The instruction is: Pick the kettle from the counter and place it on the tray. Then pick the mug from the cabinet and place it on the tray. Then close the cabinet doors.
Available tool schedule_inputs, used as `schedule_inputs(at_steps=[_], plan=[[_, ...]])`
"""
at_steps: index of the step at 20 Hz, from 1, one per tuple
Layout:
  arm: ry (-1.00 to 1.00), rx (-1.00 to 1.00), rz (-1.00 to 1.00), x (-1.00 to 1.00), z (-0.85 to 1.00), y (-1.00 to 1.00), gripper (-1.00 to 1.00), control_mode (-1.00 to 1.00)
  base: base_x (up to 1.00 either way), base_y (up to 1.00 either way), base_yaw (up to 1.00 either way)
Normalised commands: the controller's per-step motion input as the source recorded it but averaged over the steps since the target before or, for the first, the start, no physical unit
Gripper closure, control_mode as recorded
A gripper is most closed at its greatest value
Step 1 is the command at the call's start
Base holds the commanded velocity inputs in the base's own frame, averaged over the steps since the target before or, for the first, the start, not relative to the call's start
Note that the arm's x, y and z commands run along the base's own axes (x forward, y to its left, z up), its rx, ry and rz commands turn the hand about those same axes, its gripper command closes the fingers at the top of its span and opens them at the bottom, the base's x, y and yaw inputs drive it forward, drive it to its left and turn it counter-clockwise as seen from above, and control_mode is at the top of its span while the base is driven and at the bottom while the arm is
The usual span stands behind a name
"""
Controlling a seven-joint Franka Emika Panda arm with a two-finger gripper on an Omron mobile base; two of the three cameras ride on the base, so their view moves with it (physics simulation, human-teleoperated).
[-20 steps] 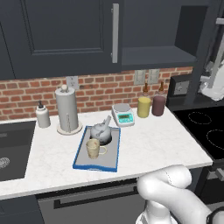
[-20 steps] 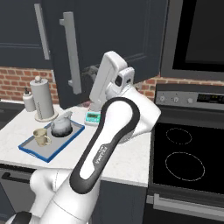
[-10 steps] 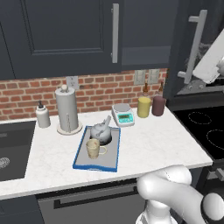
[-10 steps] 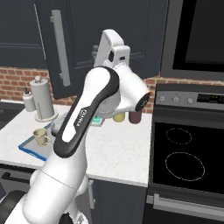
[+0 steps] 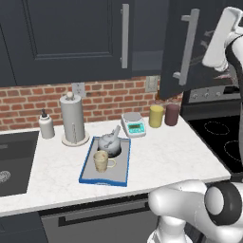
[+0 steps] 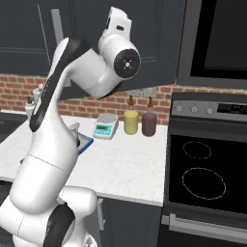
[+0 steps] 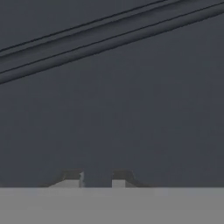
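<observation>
Kettle (image 5: 109,142) and mug (image 5: 101,161) both sit inside the blue-rimmed tray (image 5: 87,167) on the marble counter (image 5: 166,156), the kettle at the far end and the mug just in front of it. My arm is raised high at the right, by the right-hand cabinet door (image 5: 178,52), which stands ajar with its long silver handle (image 5: 187,45) facing out; the left door (image 5: 71,40) lies flush. From the right base view my own elbow and forearm cover most of the tray, leaving one blue corner (image 6: 86,143) showing beside the small scale (image 6: 105,127). Through my hand camera I see dark panel with slanted grooves, and my gripper (image 7: 97,178) shows as two small tips with a narrow gap between them and nothing in it. They seem slightly parted, but so little of them clears the bottom edge that I cannot tell for sure. A yellow bottle (image 5: 156,116) and a dark red bottle stand near the stove.
</observation>
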Motion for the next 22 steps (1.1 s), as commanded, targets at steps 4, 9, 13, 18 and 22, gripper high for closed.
schedule_inputs(at_steps=[4,9,13,18,22], plan=[[0.18,0.00,-0.30,0.92,-0.29,0.34,1.00,-1.00,0.00,0.00,0.00],[0.12,0.00,-0.25,0.85,-0.32,0.28,1.00,-1.00,0.00,0.00,0.00],[0.04,0.00,-0.20,0.81,-0.51,0.15,1.00,-1.00,0.00,0.00,0.00],[0.02,0.00,-0.15,0.81,-0.51,0.00,1.00,-1.00,0.00,0.00,0.00],[0.10,0.00,-0.05,0.82,-0.38,-0.02,1.00,-1.00,0.00,0.00,0.00]])
